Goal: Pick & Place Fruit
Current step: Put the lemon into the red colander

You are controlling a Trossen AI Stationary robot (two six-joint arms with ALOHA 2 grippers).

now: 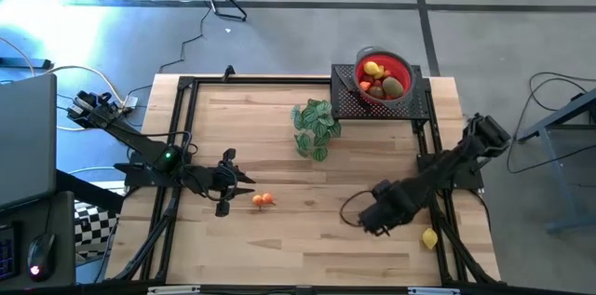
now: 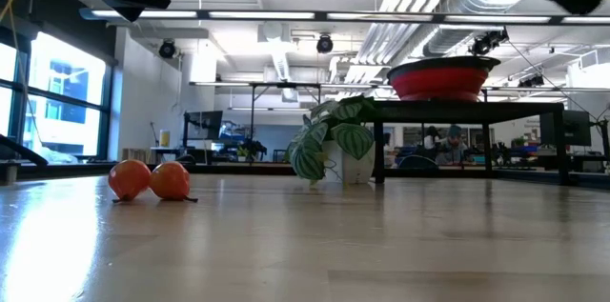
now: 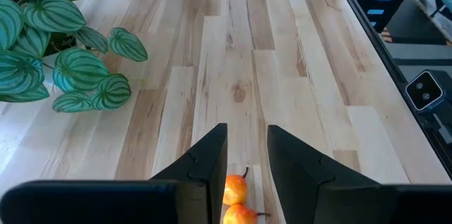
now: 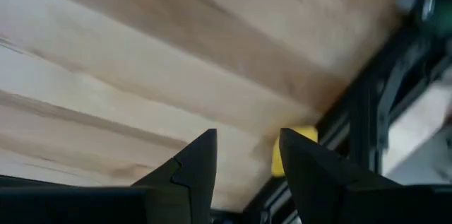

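2 small orange fruits (image 1: 264,200) sit touching each other on the table (image 1: 307,239) just ahead of the left gripper (image 1: 226,183), whose fingers (image 3: 205,171) are spread, holding nothing, with the pair lined up in the gap per the left wrist view. Middle of the table: leafy plant sprig (image 1: 316,127), not a target. Back right: red bowl (image 1: 400,64) on a black raised stand (image 1: 345,100), already holding several fruits. Right gripper (image 1: 375,216) hovers low near the front-right, fingers spread and empty; 1 yellow lemon (image 1: 429,237) lies just beside the black frame rail (image 1: 456,248), close past its fingertips.

Step in hand looks like approach-to-grasp, right arm only; the left is holding still. For the left: come down straight, straddle only 1 orange piece, close around its middle; the touching neighbour may roll away. For the right: lemon hugs the rail, so angle the fingers along the rail, not across it, or a finger may hit the frame.
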